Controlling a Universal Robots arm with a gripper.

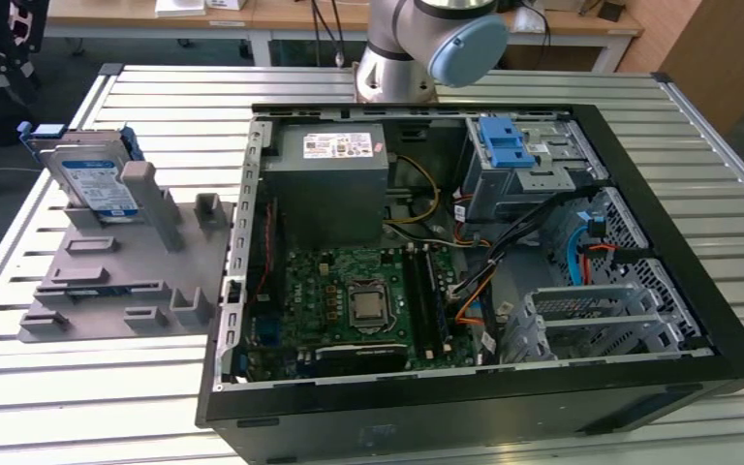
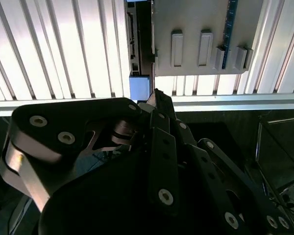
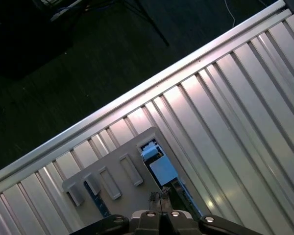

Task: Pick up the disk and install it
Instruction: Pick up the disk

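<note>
The disk [image 1: 96, 186], a silver drive with a white-and-blue label in a blue carrier, stands on edge in a grey slotted holder [image 1: 113, 291] at the exterior view's left. In the first wrist view the disk [image 3: 159, 167] appears edge-on, its blue carrier end uppermost, just beyond my gripper [image 3: 159, 197]. In the second wrist view the blue carrier end [image 2: 139, 87] lies right by my gripper [image 2: 157, 94]. The gripper hangs just above the disk, apart from it. Its fingers are shut with nothing between them.
An open black computer case [image 1: 682, 291] lies on the slatted metal table [image 1: 62, 407], with a motherboard [image 1: 359, 300], a grey power-supply box [image 1: 333, 179] and a blue latch [image 1: 507, 145]. The arm's base [image 1: 405, 58] stands behind the case. The table edge [image 3: 137, 93] borders dark floor.
</note>
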